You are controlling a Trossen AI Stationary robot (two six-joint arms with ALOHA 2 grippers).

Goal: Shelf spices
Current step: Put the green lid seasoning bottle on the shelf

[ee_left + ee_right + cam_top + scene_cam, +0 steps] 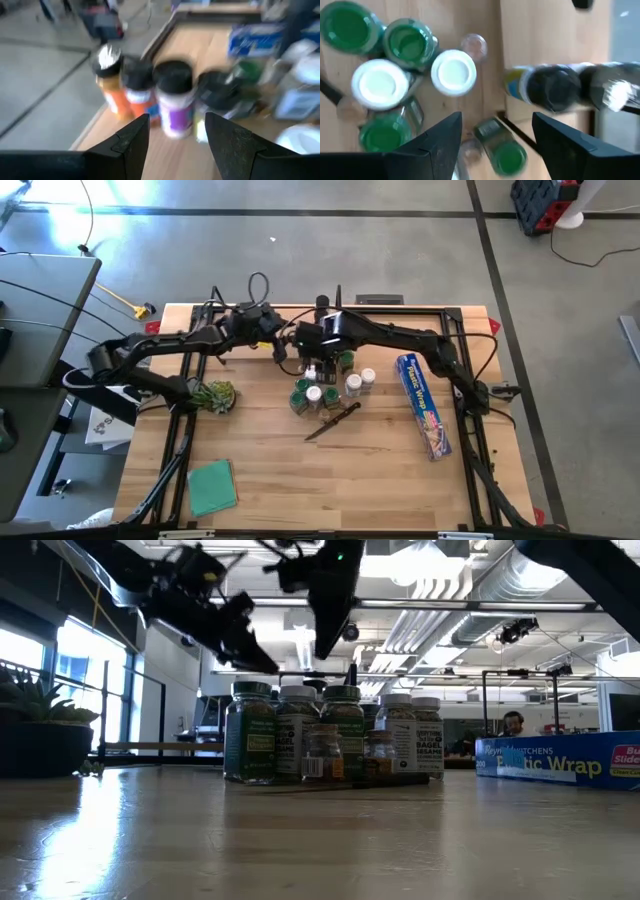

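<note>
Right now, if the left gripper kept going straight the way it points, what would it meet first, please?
Most likely the black-capped jar with the purple label, which sits in line with the gap of the open left gripper, among jars on the shelf. Depth is unclear, so a neighbouring jar could come first.

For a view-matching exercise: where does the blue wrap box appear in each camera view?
High view: wrap box lies right of the jars.
Low view: far right, lying beside the jars.
Left wrist view: blurred blue shape beyond the jars.
Right wrist view: not in it.
Shared landmark: the jars.
</note>
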